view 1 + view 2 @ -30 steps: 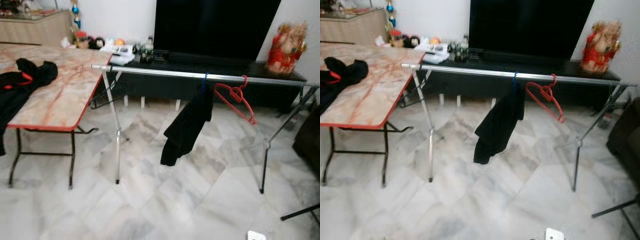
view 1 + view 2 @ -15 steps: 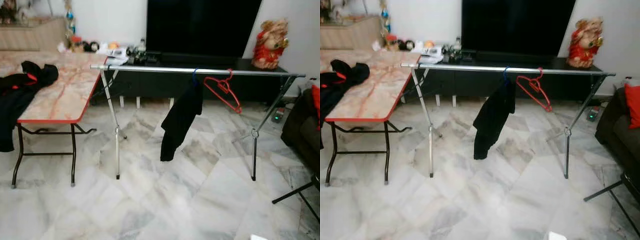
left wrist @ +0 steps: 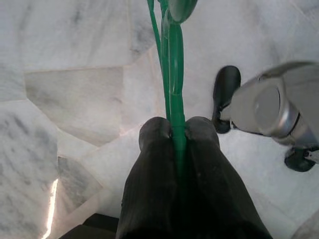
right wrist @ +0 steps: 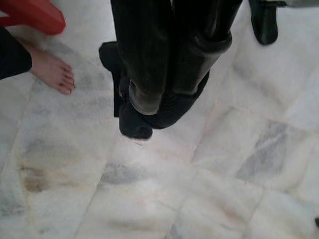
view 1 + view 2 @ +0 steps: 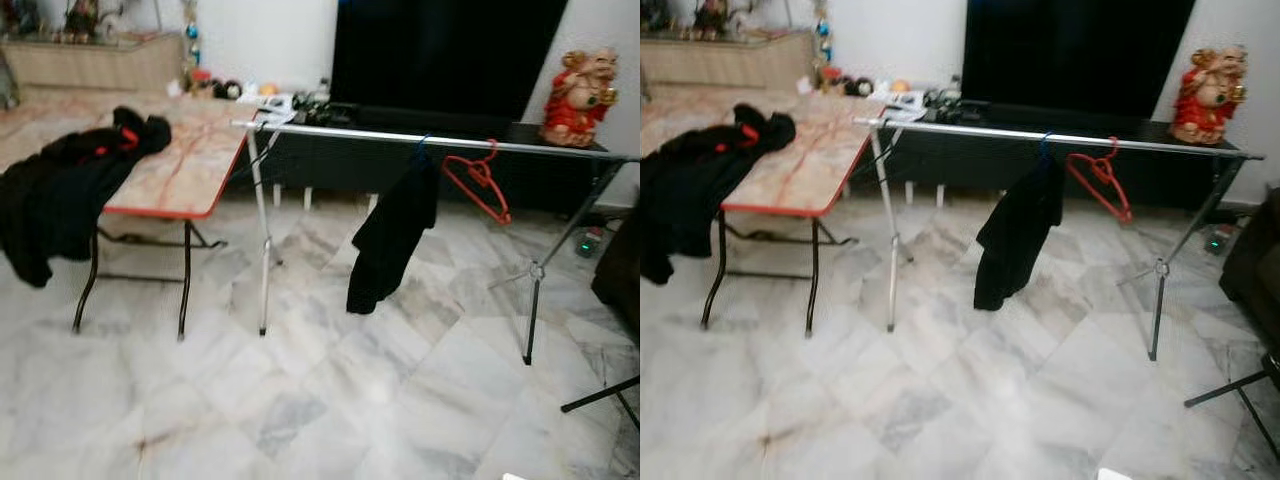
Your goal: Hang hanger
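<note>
Gripping green hanger [image 3: 173,74] tight in my left gripper [image 3: 177,130], long axis running straight out past fingertips; right gripper [image 4: 164,89] pinching a bunched black garment.

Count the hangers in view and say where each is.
3: a red hanger and a blue hanger carrying a black garment on the rail, a green hanger in the left gripper. Others may be hidden.

You see the green hanger [image 3: 175,89] only in part: its top runs off the frame edge and its lower stretch vanishes between the left gripper's [image 3: 177,130] fingers. The right gripper's [image 4: 164,92] fingers hide part of the black garment between them. A person's bare foot [image 4: 52,72] is cut off at the edge. The small items [image 5: 300,100] on the TV bench are too blurred to identify.
</note>
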